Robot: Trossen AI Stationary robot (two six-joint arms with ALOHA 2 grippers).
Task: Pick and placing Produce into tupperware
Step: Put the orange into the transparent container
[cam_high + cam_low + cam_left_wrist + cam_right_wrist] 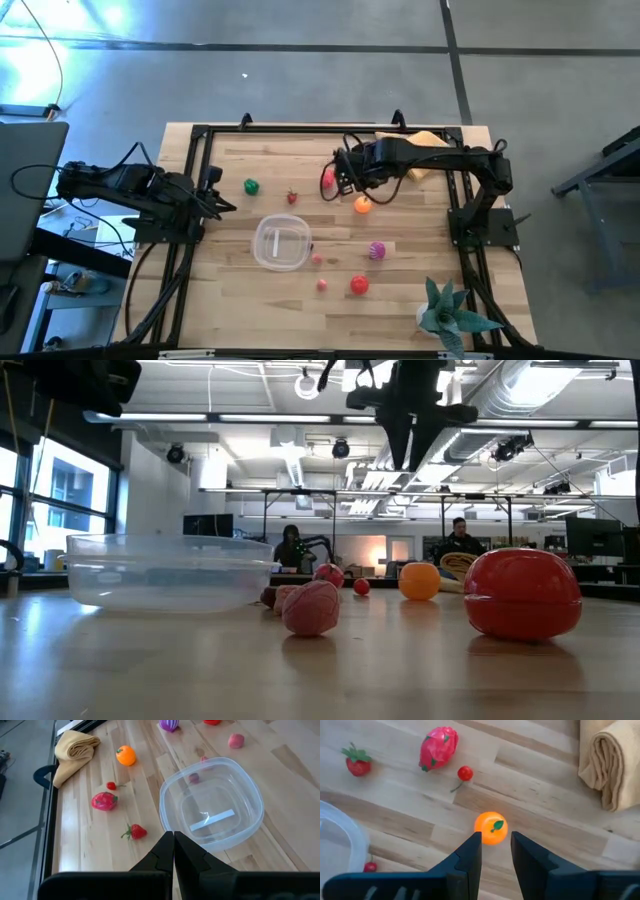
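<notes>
My right gripper (496,842) is open and hangs high over the table, its fingers pointing down on either side of the orange toy fruit (491,827) without touching it; in the high view the gripper (343,181) is beside the orange (362,206). A pink fruit (438,747), a cherry (465,772) and a strawberry (358,763) lie on the wood nearby. The clear square tupperware (281,243) rests on its base mid-table. My left gripper (173,840) is shut and waits at the table's left side, by the tupperware (212,804).
A green piece (251,186), a purple one (376,251), a red tomato (359,285) and small pink pieces (322,284) lie scattered around the container. A folded tan cloth (425,150) lies at the far right. A teal plant (450,312) stands at the near right corner.
</notes>
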